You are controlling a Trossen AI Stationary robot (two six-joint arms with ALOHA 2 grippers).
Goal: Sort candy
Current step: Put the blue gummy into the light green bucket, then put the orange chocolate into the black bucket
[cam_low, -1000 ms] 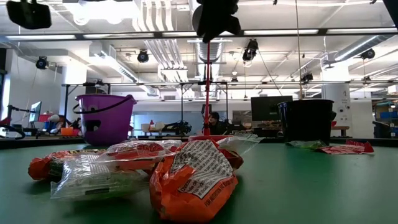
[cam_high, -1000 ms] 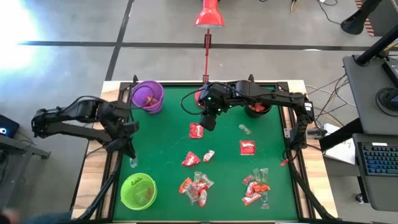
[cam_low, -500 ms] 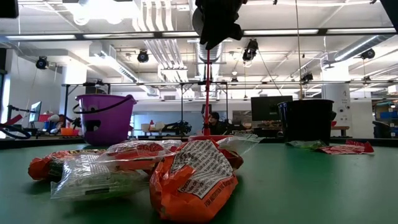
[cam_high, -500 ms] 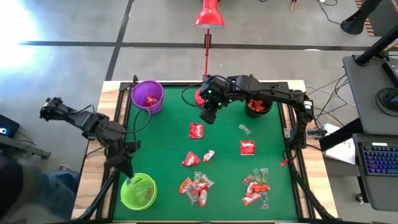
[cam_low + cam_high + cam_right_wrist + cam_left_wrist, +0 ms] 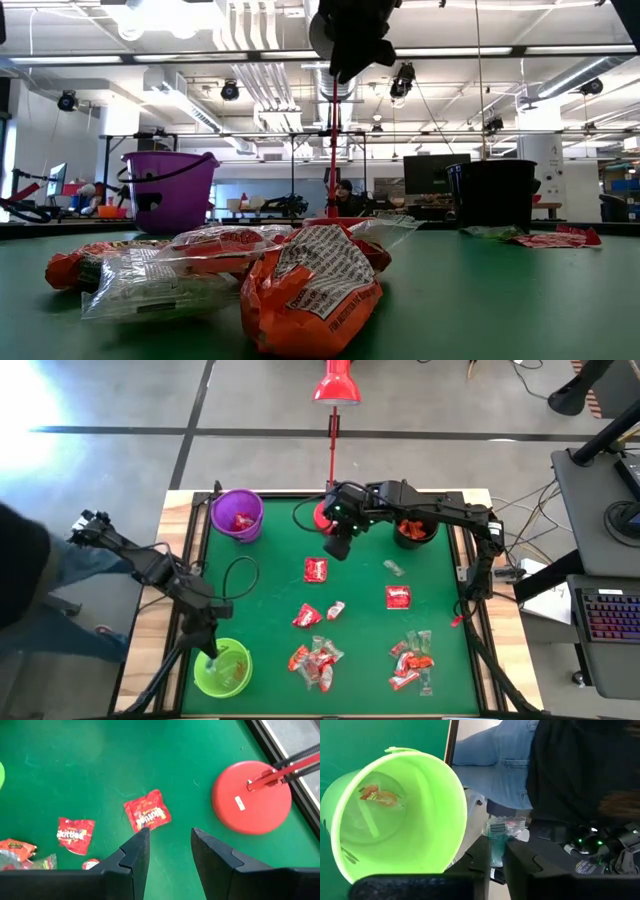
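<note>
A clear candy (image 5: 496,837) is pinched in the left claw (image 5: 494,857) right above the green cup's (image 5: 395,817) opening, so it should drop into the cup if released now.

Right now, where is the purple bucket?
In the high view the purple bucket stands at the table's far left corner, left of the red lamp base; the green bucket sits at the near-left corner.

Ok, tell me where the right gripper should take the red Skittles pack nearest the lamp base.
The red Skittles pack lies flat on the green mat, clear of its neighbours. The right gripper, open above it, should probably come straight down and pinch across the narrower width near the middle.
</note>
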